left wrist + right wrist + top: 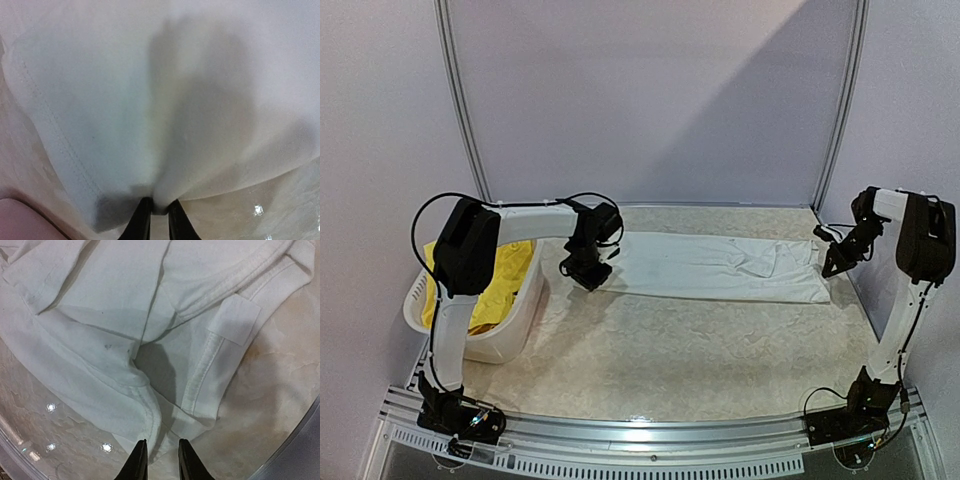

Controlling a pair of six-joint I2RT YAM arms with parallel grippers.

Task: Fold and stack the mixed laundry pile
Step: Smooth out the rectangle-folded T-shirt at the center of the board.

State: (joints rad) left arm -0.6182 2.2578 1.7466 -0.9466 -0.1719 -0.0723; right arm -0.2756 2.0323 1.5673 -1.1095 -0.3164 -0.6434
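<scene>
The white T-shirt (720, 265) lies folded into a long strip across the back of the table. At the strip's left end, my left gripper (588, 272) is shut on a fold of it. In the left wrist view the white T-shirt (150, 100) bunches up between the black tips of the left gripper (159, 210). My right gripper (833, 262) hovers at the strip's right end. In the right wrist view the right gripper (162, 452) is open, and the T-shirt (100, 340) hem lies loose at its tips. The bright yellow shorts (505, 275) lie in the basket.
A white slotted basket (510, 335) stands at the table's left edge, under the left arm. Grey wall panels close off the back and sides. A metal rail (300, 440) runs just right of the right gripper. A blurred pinkish shape (20, 220) shows low in the left wrist view.
</scene>
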